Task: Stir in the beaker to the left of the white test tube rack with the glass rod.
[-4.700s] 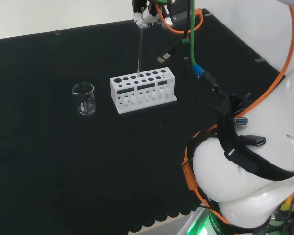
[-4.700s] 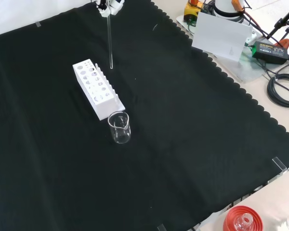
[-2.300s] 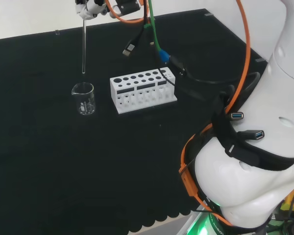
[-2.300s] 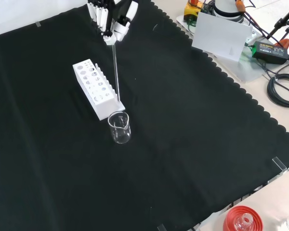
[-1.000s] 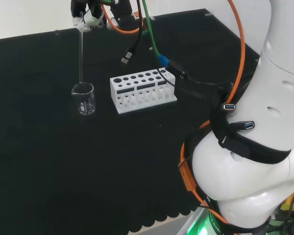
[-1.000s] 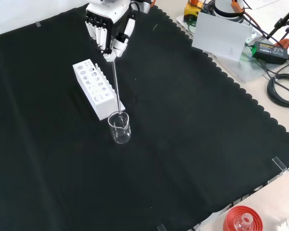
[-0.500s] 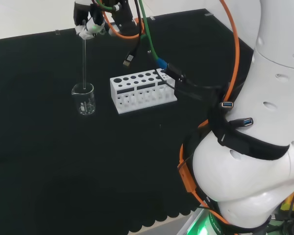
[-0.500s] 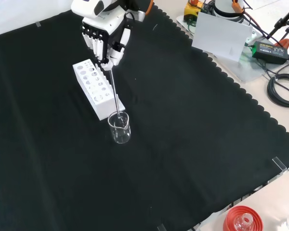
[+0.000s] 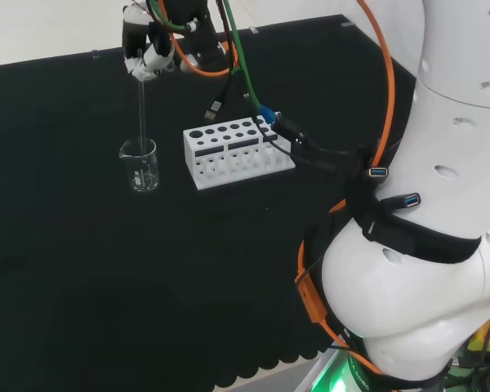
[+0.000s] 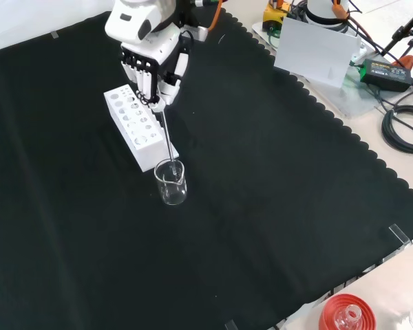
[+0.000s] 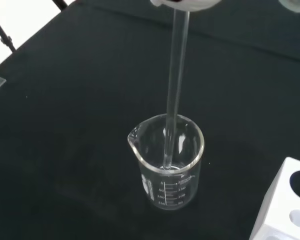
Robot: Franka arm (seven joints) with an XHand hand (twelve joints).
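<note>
In the head view you have the white test tube rack (image 9: 238, 153) as your landmark on the black cloth (image 9: 82, 269). The clear glass beaker (image 9: 140, 165) stands just to the left of the rack, apart from it. Above the beaker the hand (image 9: 147, 51) grips the top of the glass rod (image 9: 141, 110), its fingers curled round the rod's upper end. The rod hangs near upright and its lower end dips inside the beaker's mouth. To the right of the rack you see the arm's large white link (image 9: 425, 245) with orange and green cables.

In the front view the rack (image 10: 139, 126) lies as a long white block, and the beaker (image 10: 171, 182) sits just past its near end, close beside the corner. The hand (image 10: 151, 65) hangs over the rack's far half, fingers bent together and clamped on the rod (image 10: 166, 141), which slants down along the rack's right side into the beaker. Well away from the rack, at the cloth's near edge, stands a red ribbed ring stand (image 10: 347, 313).

In the wrist view you look down the rod (image 11: 174, 90) into the beaker (image 11: 168, 162), with a corner of the rack (image 11: 285, 207) just beside it. The rod's tip sits high inside the beaker, well above the bottom, though clear glass on clear glass makes exact depth hard to judge. A blurred white part of the hand (image 11: 185, 4) caps the rod's upper end.
</note>
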